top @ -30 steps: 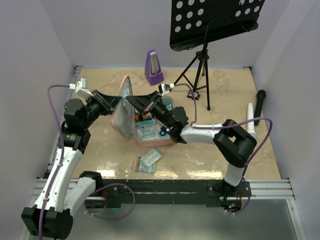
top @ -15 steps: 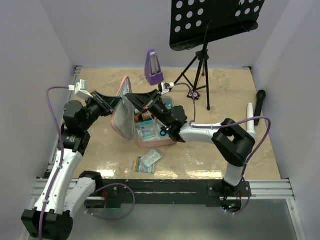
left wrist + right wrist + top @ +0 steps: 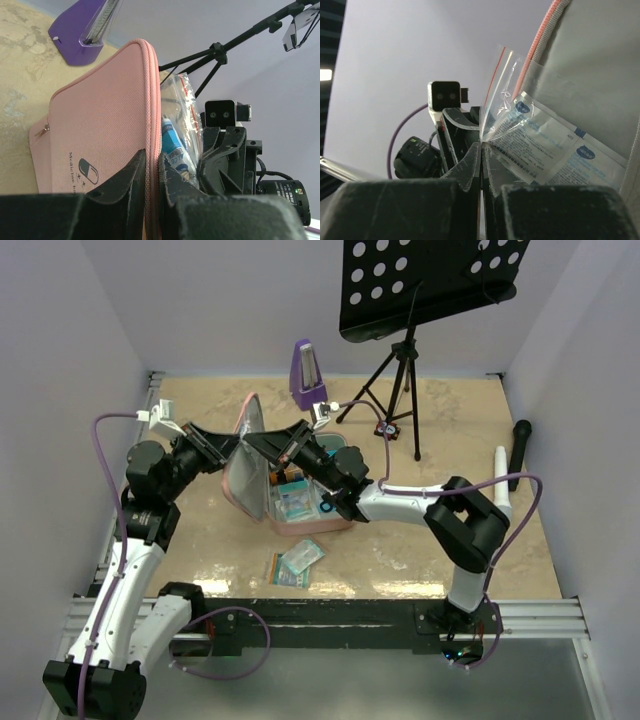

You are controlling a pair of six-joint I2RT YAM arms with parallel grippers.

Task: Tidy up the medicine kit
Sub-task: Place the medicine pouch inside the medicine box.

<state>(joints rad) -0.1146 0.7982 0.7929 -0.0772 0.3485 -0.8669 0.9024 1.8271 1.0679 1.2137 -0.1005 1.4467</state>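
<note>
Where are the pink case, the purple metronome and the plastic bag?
pink case [image 3: 95, 125]: left wrist view, lid's outside.
purple metronome [image 3: 307, 375]: top view, front face.
plastic bag [image 3: 507, 100]: right wrist view, crumpled clear top.

Medicine kit [image 3: 245, 455], metronome [image 3: 308, 375] and music stand [image 3: 420, 310] crowd the back; the table's [image 3: 400, 555] near right lies open.

Overhead, close wrist views share the medicine kit [image 3: 238, 475].
</note>
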